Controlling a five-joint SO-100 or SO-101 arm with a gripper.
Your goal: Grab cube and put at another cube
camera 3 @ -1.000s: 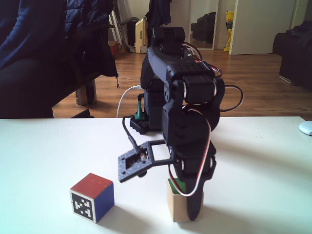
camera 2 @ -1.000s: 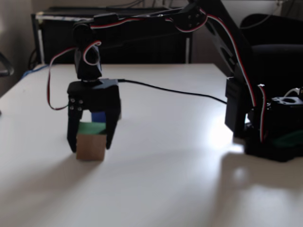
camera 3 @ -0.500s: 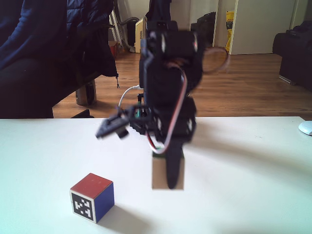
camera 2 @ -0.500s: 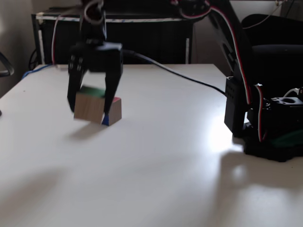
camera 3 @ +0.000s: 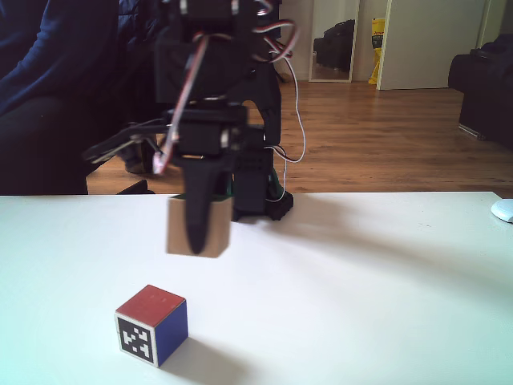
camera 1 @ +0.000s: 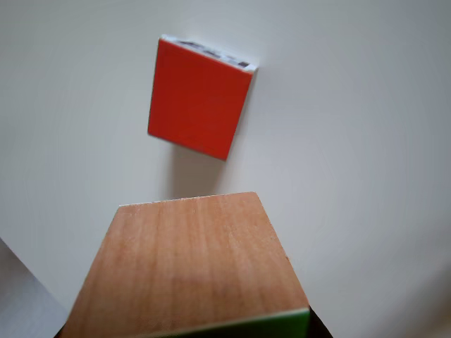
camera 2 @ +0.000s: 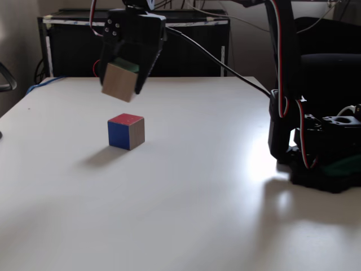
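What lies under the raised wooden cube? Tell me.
Bare white table lies under the wooden cube, which the end effector holds in the air. The marker cube sits on the table nearby. The wooden cube's underside is hidden.

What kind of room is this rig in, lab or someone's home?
Likely a home living room: wooden floor, a white door and a dark armchair behind the white table. No lab fixtures in view.
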